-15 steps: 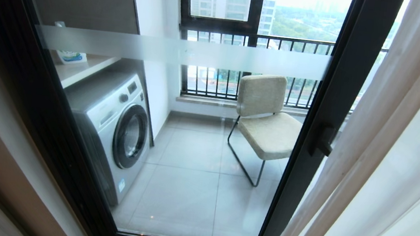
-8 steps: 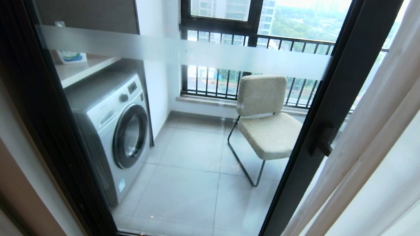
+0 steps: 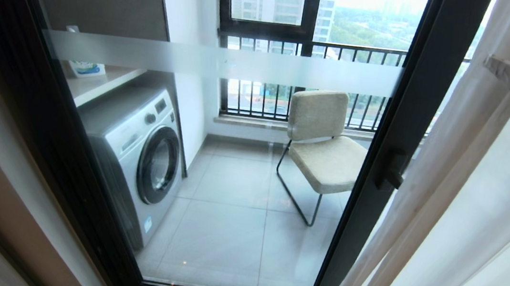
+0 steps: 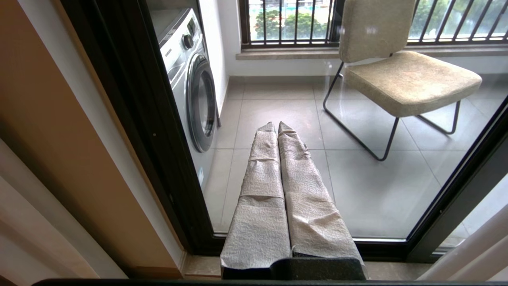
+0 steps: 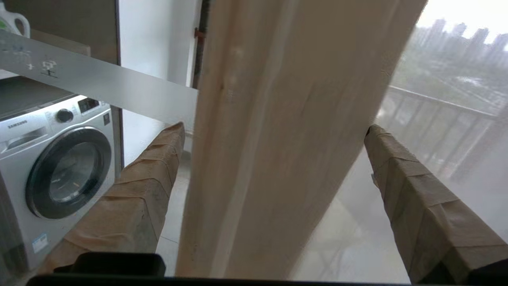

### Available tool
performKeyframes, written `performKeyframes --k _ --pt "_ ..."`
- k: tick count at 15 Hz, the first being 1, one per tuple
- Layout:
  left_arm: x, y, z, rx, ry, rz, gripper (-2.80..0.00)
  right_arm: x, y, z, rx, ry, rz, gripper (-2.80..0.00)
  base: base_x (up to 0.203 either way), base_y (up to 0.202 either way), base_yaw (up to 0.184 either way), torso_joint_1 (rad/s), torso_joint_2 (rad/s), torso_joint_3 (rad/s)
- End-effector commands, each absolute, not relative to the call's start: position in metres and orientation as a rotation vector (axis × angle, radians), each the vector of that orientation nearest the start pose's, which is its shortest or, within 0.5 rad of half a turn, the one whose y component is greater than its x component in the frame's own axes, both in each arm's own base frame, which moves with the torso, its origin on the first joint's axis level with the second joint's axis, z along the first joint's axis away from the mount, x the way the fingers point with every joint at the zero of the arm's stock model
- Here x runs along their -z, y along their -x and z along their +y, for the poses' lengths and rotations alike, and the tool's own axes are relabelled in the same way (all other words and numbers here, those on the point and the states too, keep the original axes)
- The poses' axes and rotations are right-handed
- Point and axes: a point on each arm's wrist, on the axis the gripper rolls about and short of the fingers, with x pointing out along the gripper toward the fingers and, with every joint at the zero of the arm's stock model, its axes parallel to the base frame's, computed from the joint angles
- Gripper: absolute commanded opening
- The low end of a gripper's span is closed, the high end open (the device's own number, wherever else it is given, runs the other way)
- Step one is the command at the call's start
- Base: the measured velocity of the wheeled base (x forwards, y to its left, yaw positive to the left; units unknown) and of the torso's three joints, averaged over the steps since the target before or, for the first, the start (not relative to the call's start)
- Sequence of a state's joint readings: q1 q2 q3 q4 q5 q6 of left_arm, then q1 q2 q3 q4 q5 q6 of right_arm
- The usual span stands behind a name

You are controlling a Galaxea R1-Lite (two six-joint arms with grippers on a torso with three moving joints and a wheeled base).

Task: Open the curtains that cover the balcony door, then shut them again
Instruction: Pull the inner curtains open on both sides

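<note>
The curtains hang to the right of the balcony door. Behind the glass, a washing machine stands at the left under a shelf, a chair at the right before the railing.

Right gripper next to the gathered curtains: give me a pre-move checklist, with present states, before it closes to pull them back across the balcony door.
1. Right gripper open wide: ok.
2. Cream drape lies between the fingers: ok.
3. Fingers touching the fabric: cannot tell.
4. White sheer also between the fingers: cannot tell; it hangs behind the far finger.
5. Balcony door uncovered, curtains bunched at the right: ok.
6. Left gripper shut, low in front of the glass, apart from the fabric: ok.
</note>
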State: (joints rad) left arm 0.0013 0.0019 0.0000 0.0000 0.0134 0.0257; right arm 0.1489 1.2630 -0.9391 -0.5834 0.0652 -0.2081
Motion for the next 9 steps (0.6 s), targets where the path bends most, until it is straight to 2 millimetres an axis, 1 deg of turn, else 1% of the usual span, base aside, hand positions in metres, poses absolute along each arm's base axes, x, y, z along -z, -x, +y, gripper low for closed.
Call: performKeyframes --k 1,3,4,6,9 --pt "-0.076 0.023 0.0 -0.015 -0.026 0.002 -2.8 -0.328 -0.206 0.019 -0.121 0.21 -0.266 0.0 0.0 0.0 0.0 0.0 0.0 0.0" --pt "-0.076 0.023 0.0 -0.015 -0.026 0.002 -2.8 -0.327 -0.208 0.015 -0.101 0.212 -0.261 0.0 0.0 0.0 0.0 0.0 0.0 0.0" --pt "-0.076 0.023 0.0 -0.015 -0.026 0.002 -2.8 -0.325 -0.212 0.014 -0.098 0.211 -0.254 0.0 0.0 0.0 0.0 0.0 0.0 0.0" --pt "-0.076 0.023 0.0 -0.015 -0.026 0.002 -2.8 -0.327 -0.223 0.014 -0.094 0.205 -0.277 0.0 0.0 0.0 0.0 0.0 0.0 0.0" --pt "-0.076 0.023 0.0 -0.015 -0.026 0.002 -2.8 -0.338 -0.242 0.015 -0.091 0.193 -0.314 0.0 0.0 0.0 0.0 0.0 0.0 0.0"
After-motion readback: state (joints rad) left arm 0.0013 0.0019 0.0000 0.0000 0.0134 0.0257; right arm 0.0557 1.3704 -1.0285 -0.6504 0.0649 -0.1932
